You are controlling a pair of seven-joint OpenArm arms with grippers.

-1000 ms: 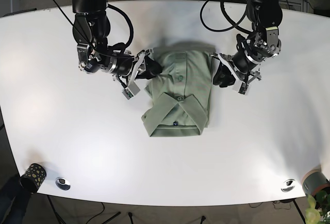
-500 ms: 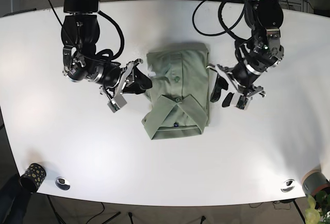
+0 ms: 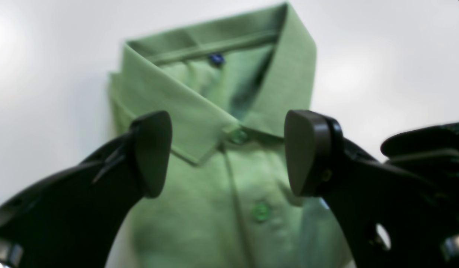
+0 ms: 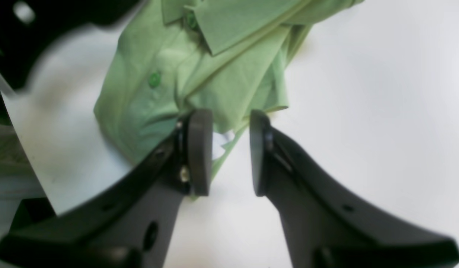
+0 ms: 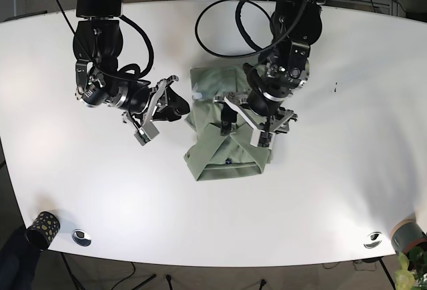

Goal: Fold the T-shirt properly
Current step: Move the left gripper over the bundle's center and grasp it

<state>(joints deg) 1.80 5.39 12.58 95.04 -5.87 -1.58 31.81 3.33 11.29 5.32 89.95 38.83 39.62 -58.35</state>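
Note:
The green polo shirt (image 5: 225, 157) lies folded on the white table (image 5: 333, 183), collar toward the front edge. My left gripper (image 5: 244, 130) hangs open over the shirt's middle, and its arm hides the shirt's upper right part. In the left wrist view the open left gripper (image 3: 227, 152) frames the collar and buttons of the shirt (image 3: 214, 111), holding nothing. My right gripper (image 5: 162, 111) is just left of the shirt, apart from it. In the right wrist view the right gripper (image 4: 229, 152) has its jaws narrowly apart and empty, with the shirt's edge (image 4: 158, 85) beyond them.
A patterned cup (image 5: 43, 227) stands at the front left corner. Metal discs sit near the front edge at the left (image 5: 81, 237) and right (image 5: 372, 239). A grey pot (image 5: 407, 237) stands at the front right corner.
My left arm has swung from the shirt's right side to over the shirt. My right gripper has drawn back to the left, off the shirt's edge.

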